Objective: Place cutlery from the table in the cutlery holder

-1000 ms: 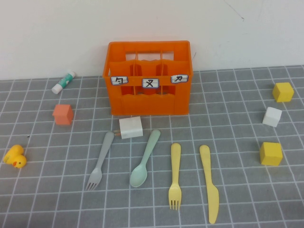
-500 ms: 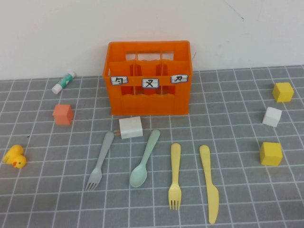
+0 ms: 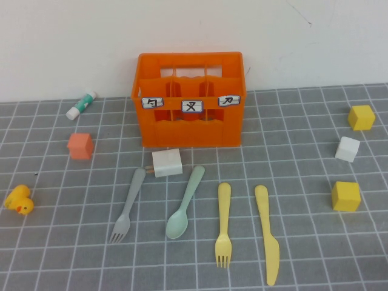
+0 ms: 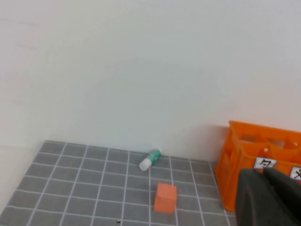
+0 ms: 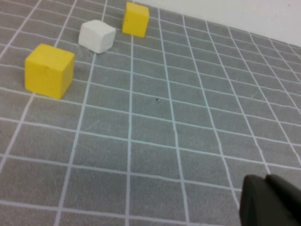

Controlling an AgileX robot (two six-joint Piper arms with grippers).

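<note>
A: Where does the cutlery sit?

B: All four pieces lie flat on the counter [image 3: 303, 248] in a row in front of the cutlery holder [image 3: 190, 100]: the grey fork [image 3: 127, 207], then the mint-green spoon [image 3: 184, 204], the yellow fork [image 3: 224, 224] and the yellow knife [image 3: 267, 233], well apart from one another. A white block [image 3: 167, 162] rests between the holder and the handles of the grey fork and the spoon.

A: And the hands?

B: Neither shows in the high view. The left hand [image 4: 269, 197] appears only in its wrist view, fingers pressed together and gripping nothing, raised above the counter with the orange-pink cube [image 4: 165, 197] and the white-and-green tube [image 4: 149, 159] beyond it. The right hand [image 5: 272, 201] is likewise closed and empty, low over the bare grid near two yellow cubes [image 5: 49, 70] and a white cube [image 5: 97, 36].
</note>
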